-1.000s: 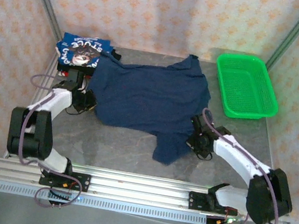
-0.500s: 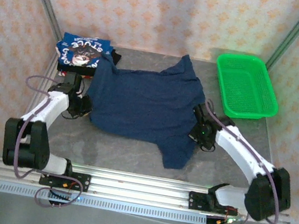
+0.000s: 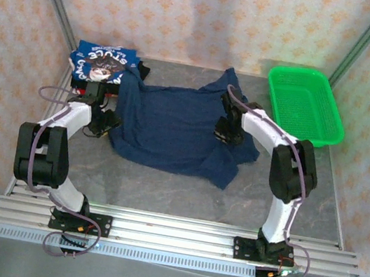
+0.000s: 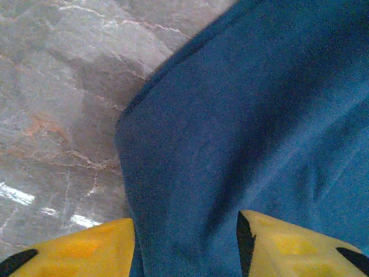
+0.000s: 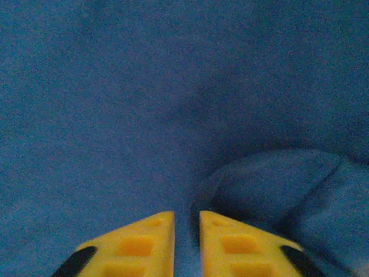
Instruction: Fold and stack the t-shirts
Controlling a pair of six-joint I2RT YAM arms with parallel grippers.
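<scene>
- Navy tee: one, plain, rumpled, spread mid-surface.
- Printed tee: one, blue with white lettering, folded, in the far left corner.
- Basket: one, green, far right.
- Left gripper: jaws wide, astride the navy tee's left edge.
- Right gripper: jaws narrowly parted, over its right side.

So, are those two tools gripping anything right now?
Left tool: open over the navy t-shirt.
Right tool: barely parted; holding or not cannot be told.
</scene>
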